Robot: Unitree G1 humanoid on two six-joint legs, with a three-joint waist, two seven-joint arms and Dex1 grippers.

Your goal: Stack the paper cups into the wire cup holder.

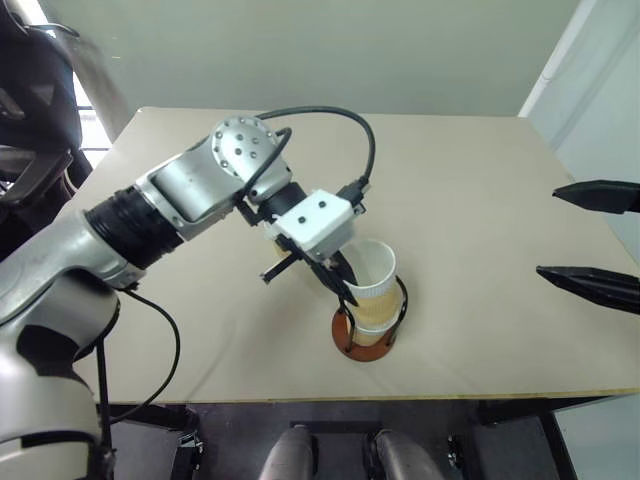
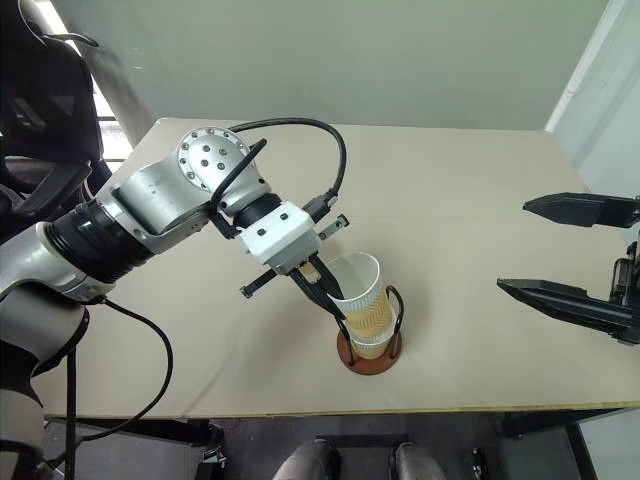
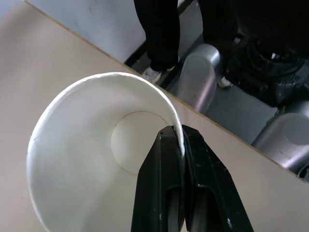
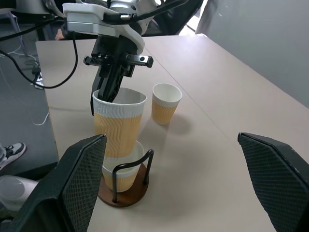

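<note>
two black fingers (image 3: 166, 193) of the left pincer (image 2: 335, 300) are pressed together on the rim of a paper cup (image 2: 358, 292), one finger inside the white wall and one outside, so the pincer is clamped on that cup. the held cup hangs from the fingertips, tilted a little, with its narrow end lowered into a second paper cup (image 4: 121, 173) that already sits in the wire cup holder (image 4: 126, 193). the holder's black wire loops rise on either side of the lower cup, and its reddish-brown disc base rests on the worktop (image 1: 470, 200) near the front edge. a third paper cup (image 4: 165, 103) stands upright on the worktop just beyond the holder, apart from it and from the pincer, partly hidden behind the left wrist in the head views. well off to the right, the right pincer (image 2: 575, 255) hovers above the worktop with its two fingers spread wide and nothing between them.
</note>
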